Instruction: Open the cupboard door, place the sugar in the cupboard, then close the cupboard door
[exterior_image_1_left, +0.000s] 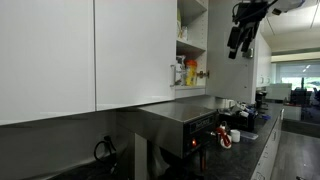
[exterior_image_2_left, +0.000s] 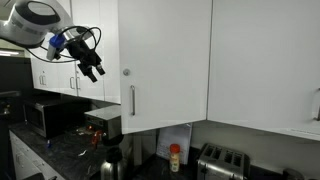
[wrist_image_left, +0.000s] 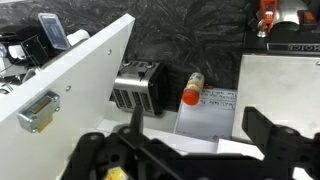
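Observation:
The cupboard door (exterior_image_1_left: 135, 50) (exterior_image_2_left: 165, 60) stands swung open, with its silver bar handle (exterior_image_2_left: 132, 100) near its left edge. The wrist view shows its inner face (wrist_image_left: 75, 65) with a lock fitting. In an exterior view the cupboard (exterior_image_1_left: 192, 40) shows white shelves with yellow and red packages (exterior_image_1_left: 192, 73). A small pale shape beside them may be the sugar; it is too small to tell. My gripper (exterior_image_1_left: 238, 45) (exterior_image_2_left: 95, 70) (wrist_image_left: 196, 122) hangs in the air just outside the cupboard. It is open, with nothing between its dark fingers (wrist_image_left: 262, 122).
Below, on the dark counter, are a silver toaster (wrist_image_left: 140, 85) (exterior_image_2_left: 222, 160), a red-capped bottle (wrist_image_left: 192, 90) (exterior_image_2_left: 175, 157) and a sheet of paper (wrist_image_left: 205, 105). A microwave (exterior_image_2_left: 50, 115) and a kettle (exterior_image_2_left: 110, 160) stand under the arm. A steel appliance (exterior_image_1_left: 185, 125) sits below the cupboard.

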